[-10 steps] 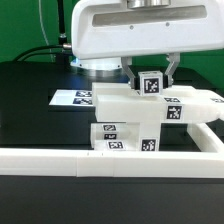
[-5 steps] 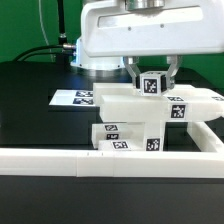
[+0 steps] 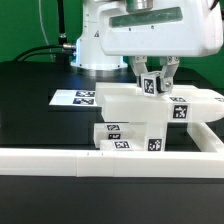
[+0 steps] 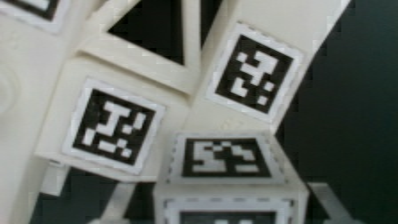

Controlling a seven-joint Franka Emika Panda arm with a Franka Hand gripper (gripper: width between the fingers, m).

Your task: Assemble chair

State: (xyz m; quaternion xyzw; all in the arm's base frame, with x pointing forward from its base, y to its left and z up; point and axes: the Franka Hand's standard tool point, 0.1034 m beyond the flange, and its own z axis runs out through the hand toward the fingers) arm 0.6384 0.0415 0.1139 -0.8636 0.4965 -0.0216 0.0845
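The partly built chair (image 3: 140, 108) of chunky white tagged pieces stands in the middle of the black table, a wide slab resting on lower blocks (image 3: 125, 138). My gripper (image 3: 154, 76) hangs over the slab's top, shut on a small white tagged block (image 3: 153, 84) that sits at or just above the slab. In the wrist view the same block (image 4: 224, 160) fills the space between my jaws, with the gripper (image 4: 228, 205) closed on its sides. Beyond it lie the chair's tagged faces (image 4: 114, 122).
The marker board (image 3: 75, 98) lies flat on the table at the exterior view's left of the chair. A long plain white rail (image 3: 90, 162) runs along the front and turns back along the exterior view's right side (image 3: 214, 138).
The arm's head has turned almost in place. The held block has barely moved and stays gripped.
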